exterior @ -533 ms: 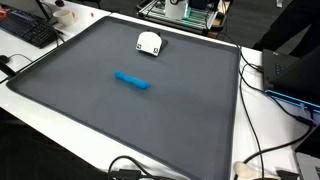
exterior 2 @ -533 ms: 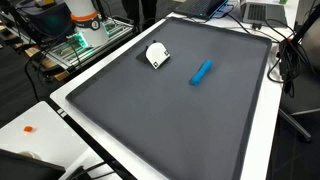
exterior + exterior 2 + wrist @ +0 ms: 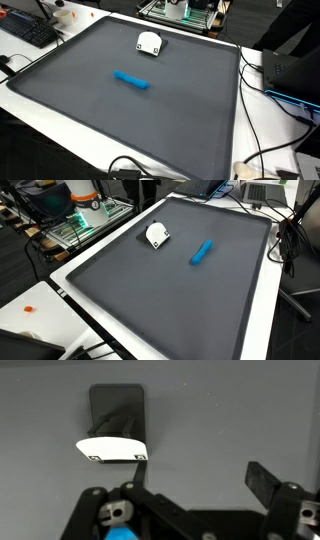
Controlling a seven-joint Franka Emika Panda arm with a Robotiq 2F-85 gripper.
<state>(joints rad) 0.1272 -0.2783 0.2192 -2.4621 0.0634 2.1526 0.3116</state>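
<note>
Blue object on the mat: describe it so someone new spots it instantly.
A large dark grey mat covers most of a white table. Near its middle lies a slim blue stick. Its only neighbour on the mat is a squat white object nearer one edge; the stick is long, thin and bright blue.

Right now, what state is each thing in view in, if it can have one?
Blue cylindrical marker: lying flat on the dark grey mat, nothing touching it.
Small white rounded plastic object: resting on the mat near one edge, apart from the marker.
End effector: open, nothing between its fingers; seen only in the wrist view.
</note>
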